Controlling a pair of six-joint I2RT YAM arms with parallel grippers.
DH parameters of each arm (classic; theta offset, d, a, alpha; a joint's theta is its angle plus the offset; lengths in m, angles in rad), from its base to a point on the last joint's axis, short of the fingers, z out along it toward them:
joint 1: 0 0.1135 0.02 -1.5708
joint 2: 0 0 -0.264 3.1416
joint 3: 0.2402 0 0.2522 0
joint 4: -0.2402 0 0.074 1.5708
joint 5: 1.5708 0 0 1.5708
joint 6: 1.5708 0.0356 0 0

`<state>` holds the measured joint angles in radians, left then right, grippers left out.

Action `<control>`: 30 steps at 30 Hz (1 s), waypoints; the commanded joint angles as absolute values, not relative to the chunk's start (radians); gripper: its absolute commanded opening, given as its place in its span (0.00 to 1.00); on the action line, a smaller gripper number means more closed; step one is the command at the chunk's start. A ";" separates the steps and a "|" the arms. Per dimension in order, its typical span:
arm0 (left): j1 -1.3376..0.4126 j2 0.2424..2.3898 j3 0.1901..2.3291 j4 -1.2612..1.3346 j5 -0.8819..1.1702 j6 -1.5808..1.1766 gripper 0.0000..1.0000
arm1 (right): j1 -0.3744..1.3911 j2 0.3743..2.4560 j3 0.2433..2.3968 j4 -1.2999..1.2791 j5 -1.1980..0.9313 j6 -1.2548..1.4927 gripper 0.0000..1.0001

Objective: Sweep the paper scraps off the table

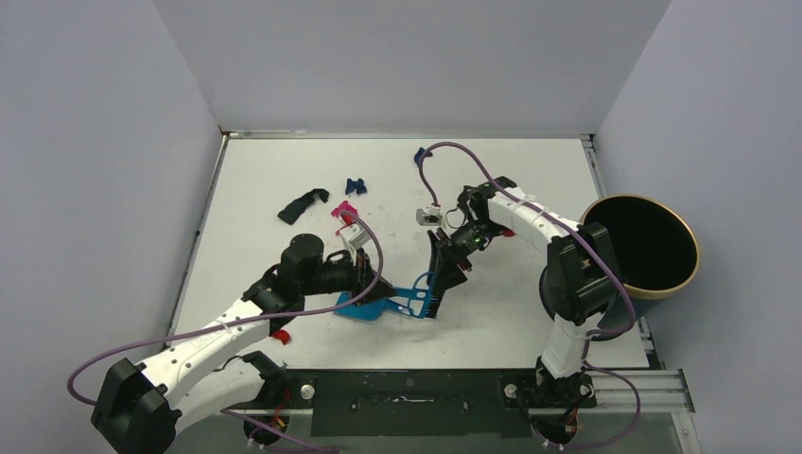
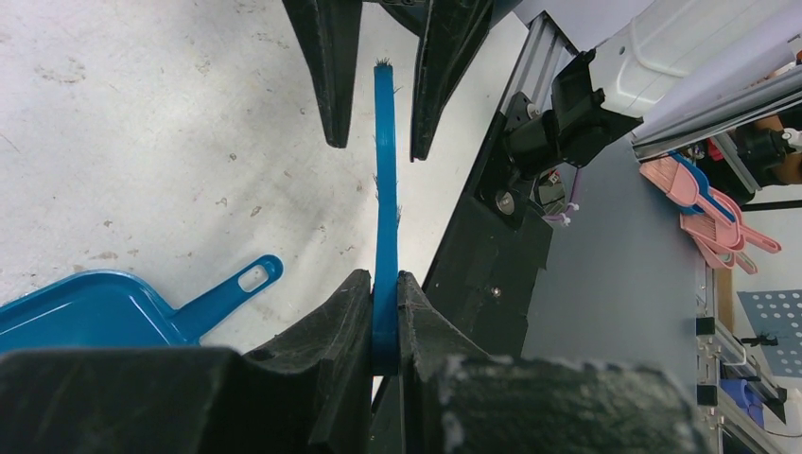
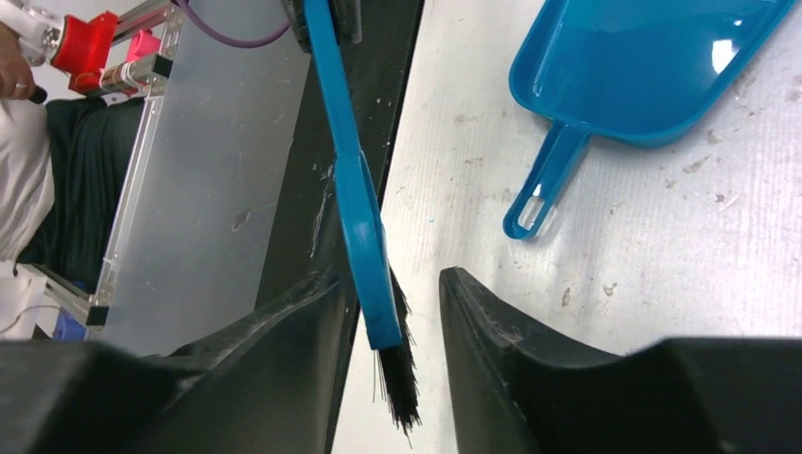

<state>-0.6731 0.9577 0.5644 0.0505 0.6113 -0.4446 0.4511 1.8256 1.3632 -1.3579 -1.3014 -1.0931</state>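
My left gripper (image 1: 374, 281) (image 2: 383, 281) is shut on the handle of the small blue hand brush (image 2: 385, 170). My right gripper (image 1: 445, 280) (image 3: 388, 276) is open, with its fingers on either side of the brush's black-bristled head (image 3: 397, 364) and not closed on it. The blue dustpan (image 1: 361, 309) (image 3: 643, 66) lies on the white table (image 1: 530, 180) beside the brush. Paper scraps lie at the far left: a black one (image 1: 299, 206), magenta ones (image 1: 344, 210), a dark blue one (image 1: 356, 185) and another blue one (image 1: 419, 154). A red scrap (image 1: 280, 334) lies near my left arm.
A round dark bin with a gold rim (image 1: 696, 252) stands off the table's right edge. A black mounting bar (image 1: 407, 392) runs along the near edge. Purple cables (image 1: 492, 175) loop over both arms.
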 commanded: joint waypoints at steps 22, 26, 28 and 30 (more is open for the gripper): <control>-0.655 0.441 0.632 -0.514 -0.575 -0.489 0.00 | 0.752 1.596 1.080 -0.377 -0.479 -0.368 0.67; -0.638 0.394 0.624 -0.515 -0.625 -0.486 0.00 | 0.851 1.649 1.068 -0.336 -0.453 -0.369 0.66; -0.629 0.385 0.624 -0.526 -0.653 -0.491 0.00 | 0.887 1.664 1.055 -0.310 -0.434 -0.362 0.68; -0.623 0.379 0.621 -0.527 -0.660 -0.501 0.00 | 0.912 1.671 1.030 -0.270 -0.409 -0.352 0.69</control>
